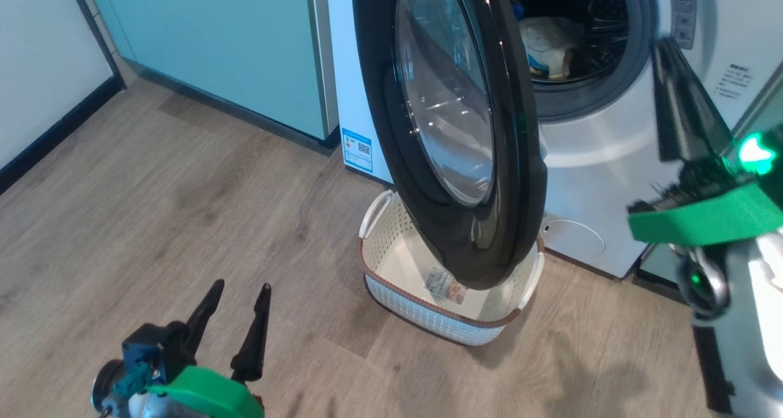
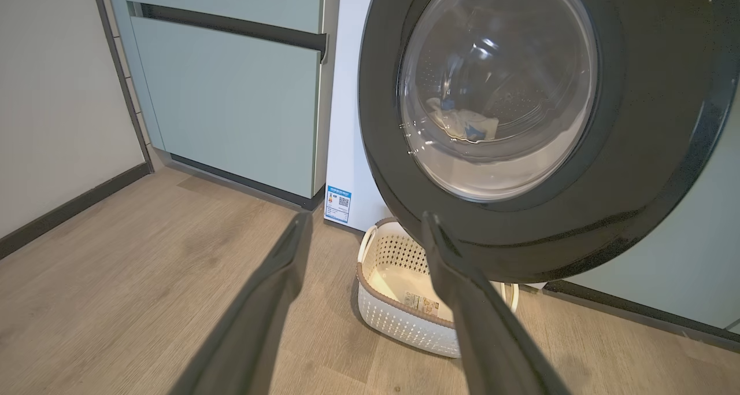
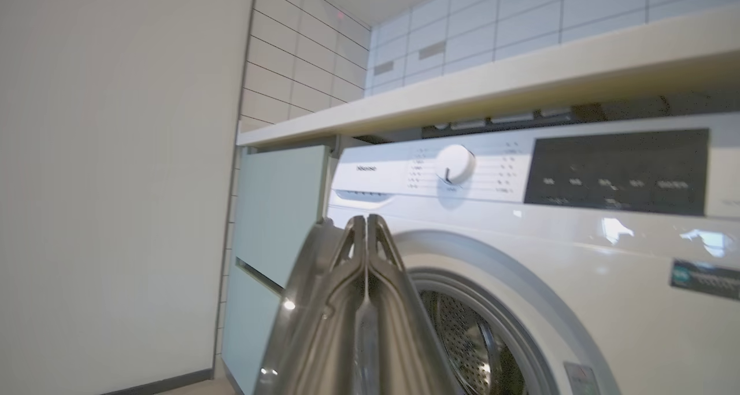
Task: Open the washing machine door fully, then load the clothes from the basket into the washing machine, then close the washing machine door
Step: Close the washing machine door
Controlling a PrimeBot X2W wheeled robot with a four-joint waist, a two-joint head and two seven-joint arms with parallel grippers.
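The white washing machine point(image 1: 599, 161) stands with its round black door point(image 1: 514, 179) swung partway out, edge-on to the head view. Pale yellow clothes point(image 1: 550, 48) with a bit of blue lie in the steel drum, and they also show through the door glass point(image 2: 462, 123). Below the door sits the basket point(image 1: 422, 311), with just a label on its bottom. My left gripper point(image 1: 241, 286) hangs open over the floor, left of the basket point(image 2: 399, 320) and empty. My right gripper point(image 1: 664, 44) is shut on nothing, raised beside the drum opening's right side; its fingertips point(image 3: 366, 218) point at the machine's top front.
Pale green cabinets point(image 1: 232, 51) adjoin the machine on the left, and a white wall with dark skirting point(image 1: 37, 57) closes the left side. A countertop point(image 3: 520, 82) runs above the machine's control dial point(image 3: 455, 163). Wooden floor point(image 1: 153, 210) spreads to the left of the basket.
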